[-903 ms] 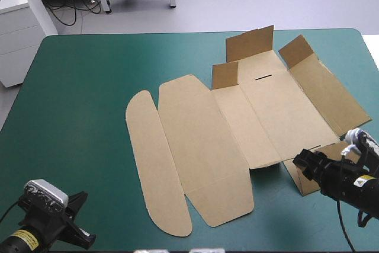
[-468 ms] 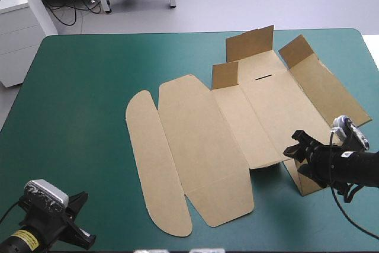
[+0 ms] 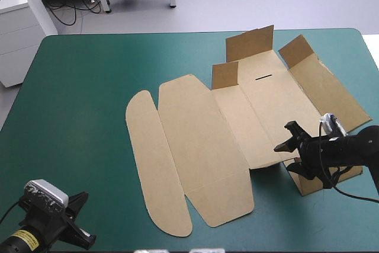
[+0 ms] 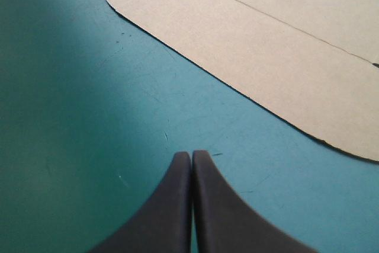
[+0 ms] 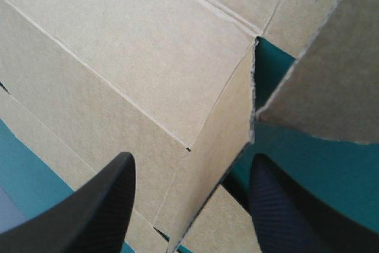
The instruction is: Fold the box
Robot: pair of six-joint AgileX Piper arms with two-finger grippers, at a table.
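- Near left corner: the left tool (image 4: 190, 158), two broad black fin-shaped fingers pressed together into one pointed arch. It holds nothing and sits low over the cover, with the rounded flap (image 4: 249, 45) just ahead.
- Near right: the right tool (image 5: 190, 161), its black fingers spread wide and gripping nothing. A raised crease at the board's near right corner stands between them.
- Middle to right: the box (image 3: 201, 140), a cut sheet of brown board lying mostly flat, the rounded flap toward the left.
- Far side: three square flaps (image 3: 250, 42) stand upright, with a short dark slot (image 3: 263, 77) in the panel between them.
- Beneath: the worktop (image 3: 77, 87), with a smooth, faintly scratched teal-green cover.
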